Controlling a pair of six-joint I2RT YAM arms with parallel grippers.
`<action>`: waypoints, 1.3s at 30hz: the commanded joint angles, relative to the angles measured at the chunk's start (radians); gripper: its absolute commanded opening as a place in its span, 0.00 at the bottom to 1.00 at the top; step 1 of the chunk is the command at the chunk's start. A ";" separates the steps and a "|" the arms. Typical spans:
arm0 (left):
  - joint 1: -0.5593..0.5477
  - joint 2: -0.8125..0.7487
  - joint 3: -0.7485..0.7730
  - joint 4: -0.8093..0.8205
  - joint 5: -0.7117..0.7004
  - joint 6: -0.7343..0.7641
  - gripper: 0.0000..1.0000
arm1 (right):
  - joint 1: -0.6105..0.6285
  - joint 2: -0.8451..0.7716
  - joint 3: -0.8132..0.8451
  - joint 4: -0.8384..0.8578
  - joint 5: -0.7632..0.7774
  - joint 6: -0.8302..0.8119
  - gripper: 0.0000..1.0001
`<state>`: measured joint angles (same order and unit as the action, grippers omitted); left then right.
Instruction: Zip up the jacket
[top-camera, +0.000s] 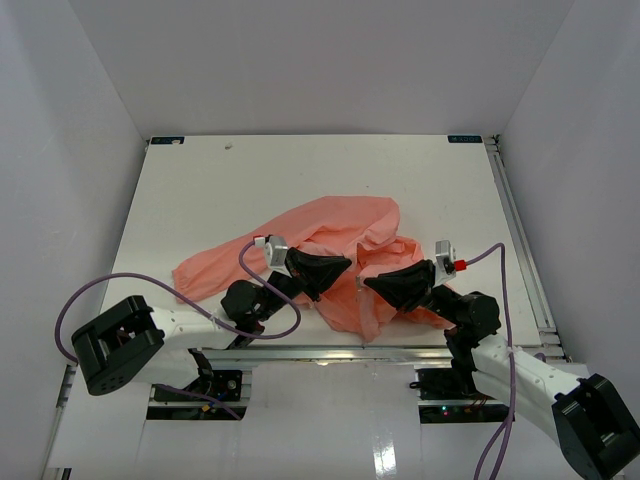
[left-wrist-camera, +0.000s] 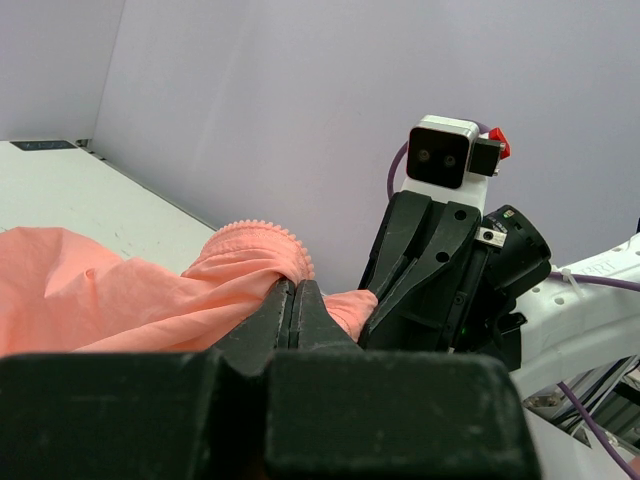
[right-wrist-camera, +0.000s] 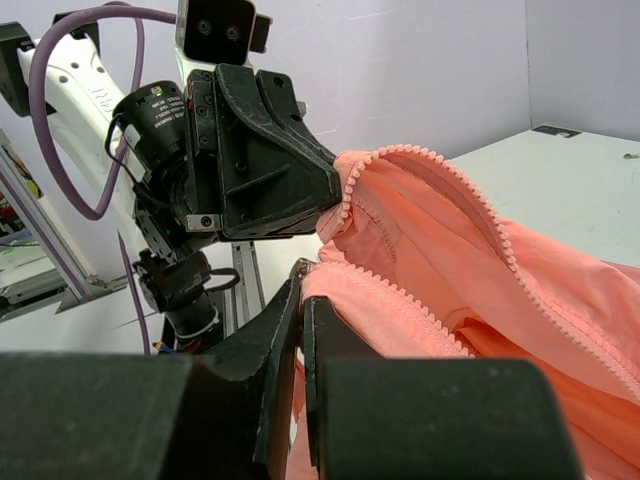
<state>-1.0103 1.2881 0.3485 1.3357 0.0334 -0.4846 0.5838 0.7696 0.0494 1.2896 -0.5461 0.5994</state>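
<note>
The salmon-pink jacket (top-camera: 335, 225) lies crumpled near the table's front edge, one sleeve trailing left. My left gripper (top-camera: 347, 266) is shut on a fold of the jacket's front edge (left-wrist-camera: 250, 262), with fabric pinched at its tips (left-wrist-camera: 293, 284). Facing it from the right, my right gripper (top-camera: 369, 284) is shut on the other front edge, where a row of zipper teeth (right-wrist-camera: 400, 299) runs from its tips (right-wrist-camera: 303, 271). A second zipper row (right-wrist-camera: 470, 195) arcs up to the left gripper (right-wrist-camera: 325, 195). The two grippers' tips are close together. No slider shows.
The white table (top-camera: 250, 180) is walled by grey panels at the back and sides. An aluminium rail (top-camera: 330, 352) runs along the front edge and another (top-camera: 520, 230) along the right. Purple cables (top-camera: 100, 290) loop from both wrists.
</note>
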 joint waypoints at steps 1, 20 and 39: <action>-0.007 -0.004 0.018 0.485 0.009 -0.017 0.00 | 0.004 -0.004 0.001 0.257 0.006 -0.016 0.08; -0.014 0.017 0.029 0.485 0.020 -0.043 0.00 | 0.004 0.001 0.005 0.254 0.024 -0.013 0.08; -0.020 0.019 0.023 0.485 0.026 -0.029 0.00 | 0.004 -0.006 0.001 0.240 0.060 -0.016 0.08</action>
<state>-1.0232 1.3056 0.3538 1.3357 0.0424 -0.5199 0.5838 0.7764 0.0494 1.2896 -0.5089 0.5976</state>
